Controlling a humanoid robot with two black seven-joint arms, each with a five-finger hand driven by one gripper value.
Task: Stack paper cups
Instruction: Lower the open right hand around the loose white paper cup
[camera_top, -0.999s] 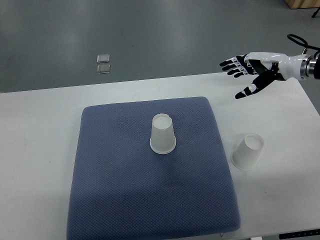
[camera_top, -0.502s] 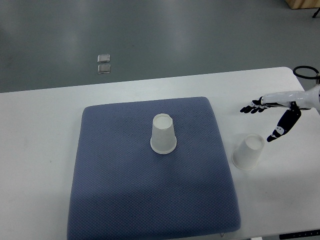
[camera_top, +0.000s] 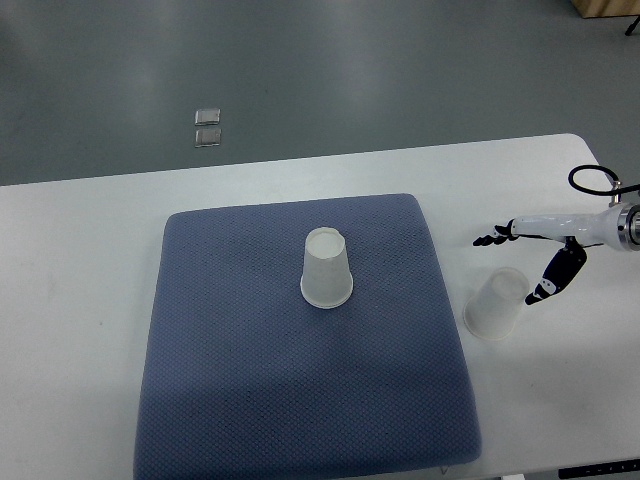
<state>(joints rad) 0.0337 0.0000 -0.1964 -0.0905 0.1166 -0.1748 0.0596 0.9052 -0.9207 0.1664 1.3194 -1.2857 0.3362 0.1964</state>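
So right hand (camera_top: 535, 255) fingers spread, empty; cup (camera_top: 496, 304) just below them, thumb beside it: close around mid-wall gently, don't crush

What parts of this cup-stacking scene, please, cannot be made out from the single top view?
- Right hand: its arm is cut off by the right edge; whether it touches the cup on the table is unclear.
- Left hand: not in view.
- Cup on the blue mat: upside down, so its inside is hidden.
- Two small squares on the floor: too small to identify.
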